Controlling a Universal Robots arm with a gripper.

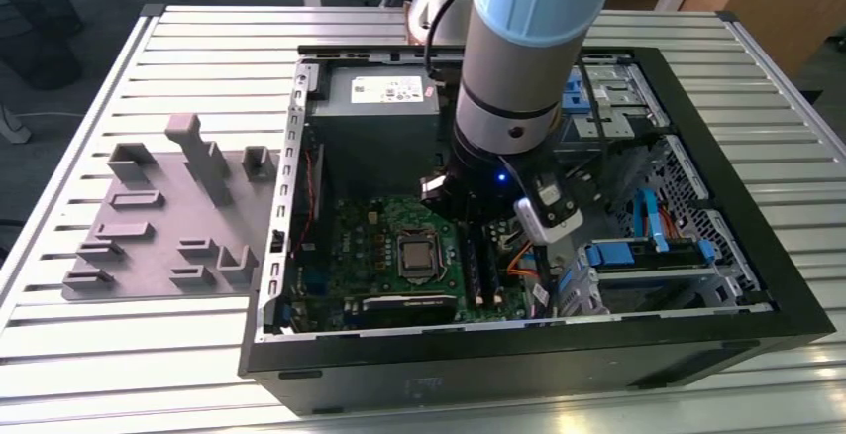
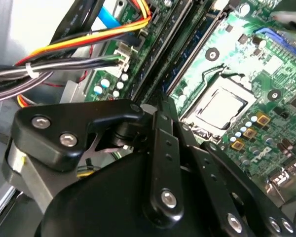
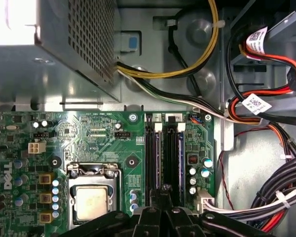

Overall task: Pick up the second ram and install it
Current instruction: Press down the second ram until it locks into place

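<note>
The second ram (image 2: 187, 57) shows as a thin blue-green edge lying along the black memory slots (image 3: 155, 148) of the green motherboard (image 1: 376, 246). My gripper (image 3: 163, 190) is low inside the open computer case, right over the middle of those slots. In the second wrist view the gripper (image 2: 160, 101) has its fingertips drawn close together at the ram's edge. In the exterior view the gripper (image 1: 476, 218) sits under the arm's wrist, beside the processor socket (image 1: 416, 256).
The power supply (image 3: 49, 44) sits beyond the motherboard. Cable bundles (image 3: 266, 192) and orange-yellow wires (image 2: 89, 42) crowd the side next to the slots. A drive cage (image 1: 661, 256) fills the case's right side in the exterior view. A grey holder tray (image 1: 172, 216) lies outside the case on the slatted table.
</note>
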